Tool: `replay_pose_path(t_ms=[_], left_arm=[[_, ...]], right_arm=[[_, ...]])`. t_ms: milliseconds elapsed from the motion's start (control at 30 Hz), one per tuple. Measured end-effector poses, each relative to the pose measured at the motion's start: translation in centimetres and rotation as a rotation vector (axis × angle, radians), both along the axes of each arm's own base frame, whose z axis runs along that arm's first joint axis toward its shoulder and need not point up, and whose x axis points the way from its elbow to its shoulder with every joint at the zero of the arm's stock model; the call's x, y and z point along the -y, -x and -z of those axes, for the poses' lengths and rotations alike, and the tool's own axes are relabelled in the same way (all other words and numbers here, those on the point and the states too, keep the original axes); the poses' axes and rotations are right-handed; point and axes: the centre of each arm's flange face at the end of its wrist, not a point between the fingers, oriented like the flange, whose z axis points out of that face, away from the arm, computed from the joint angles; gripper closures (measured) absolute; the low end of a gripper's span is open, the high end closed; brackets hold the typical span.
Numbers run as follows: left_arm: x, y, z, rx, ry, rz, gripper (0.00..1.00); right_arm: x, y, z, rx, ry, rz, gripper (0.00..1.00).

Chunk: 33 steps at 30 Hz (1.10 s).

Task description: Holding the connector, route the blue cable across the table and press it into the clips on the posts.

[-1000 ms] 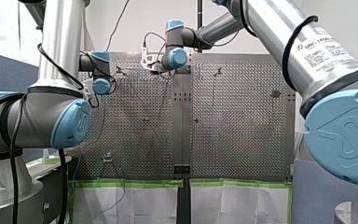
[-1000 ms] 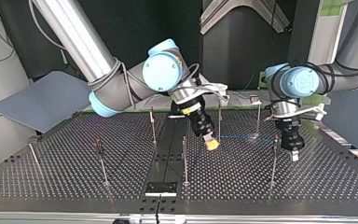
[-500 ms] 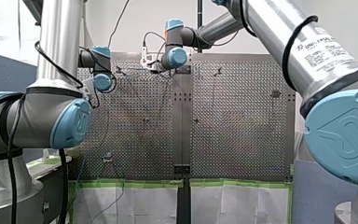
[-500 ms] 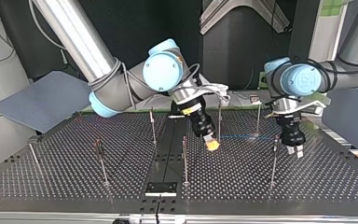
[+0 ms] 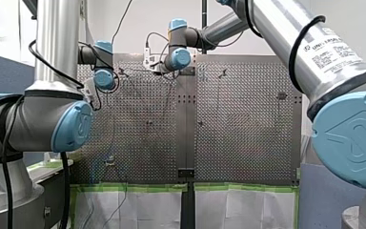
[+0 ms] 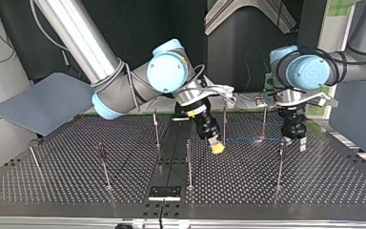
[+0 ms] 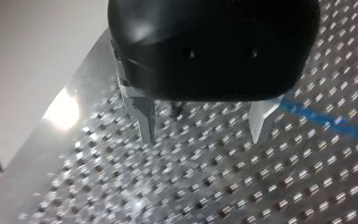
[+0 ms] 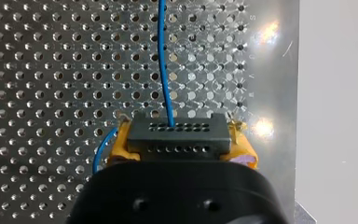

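My right gripper point(image 6: 216, 147) clamps the connector point(image 8: 177, 133); from the connector the cable point(image 8: 163, 60) runs straight ahead, low over the table point(image 6: 76, 191), toward my left gripper point(image 7: 203, 133), which hangs wide and empty, cable just outside its jaws.

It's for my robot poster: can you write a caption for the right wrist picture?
My right claw grips a black connector, its blue cable running ahead over the holey table.
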Motion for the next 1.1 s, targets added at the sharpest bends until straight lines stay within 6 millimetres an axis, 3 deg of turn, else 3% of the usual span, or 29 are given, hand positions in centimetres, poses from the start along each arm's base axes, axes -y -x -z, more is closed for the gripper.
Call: replay_pose_path(t_ms=[467,1100], left_arm=[[1.8,5.8,0.9,-0.104,0.068,0.058,0.0],[4.5,10.6,-4.3,-0.08,0.009,0.156,0.0]], right_arm=[[0.3,0.2,0.0,-0.003,-0.003,0.014,1.0],[0.3,1.1,-1.7,0.001,-0.002,0.062,1.0]])
